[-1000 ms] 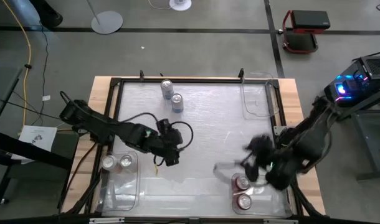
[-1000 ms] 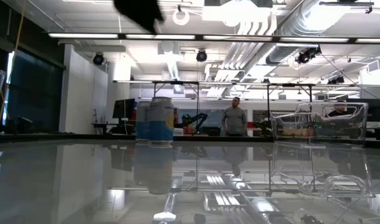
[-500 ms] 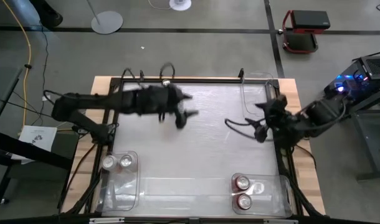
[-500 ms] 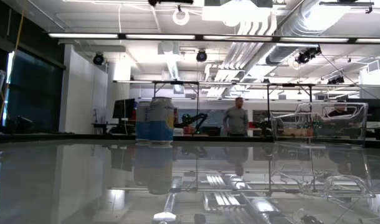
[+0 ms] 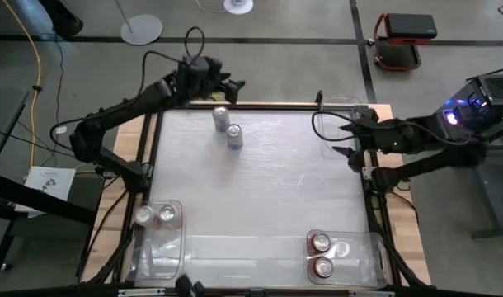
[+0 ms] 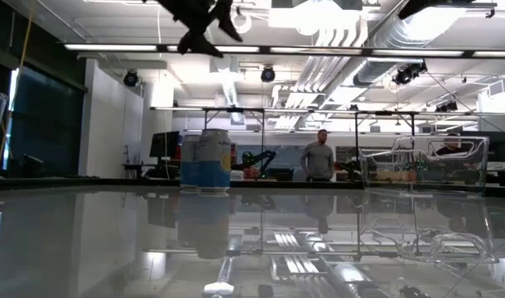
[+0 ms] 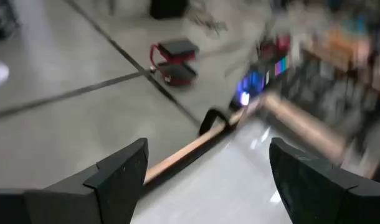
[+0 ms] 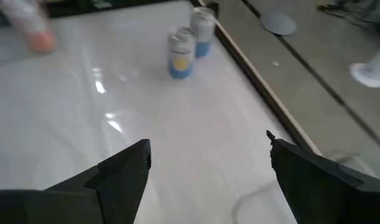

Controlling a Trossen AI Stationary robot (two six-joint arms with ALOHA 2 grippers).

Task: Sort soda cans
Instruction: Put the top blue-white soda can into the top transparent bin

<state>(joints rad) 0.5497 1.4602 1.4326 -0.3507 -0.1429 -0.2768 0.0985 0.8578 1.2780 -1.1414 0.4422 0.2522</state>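
Two blue-and-white cans (image 5: 227, 128) unsorted near the table's far edge. Left gripper (image 5: 227, 85) above them, right gripper (image 5: 348, 140) over the right edge, both jaws apart, empty, likely lining up picks.

Bright overhead lighting, glare on table (image 6: 112, 240), left wrist view motion-blurred.

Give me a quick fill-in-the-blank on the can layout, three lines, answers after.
1. The bin near the left arm holds ___ soda cans.
2. The bin near the right arm holds two ___-topped cans.
3. ___ cans stand loose on the table, outside any bin.

Answers: two; red; two
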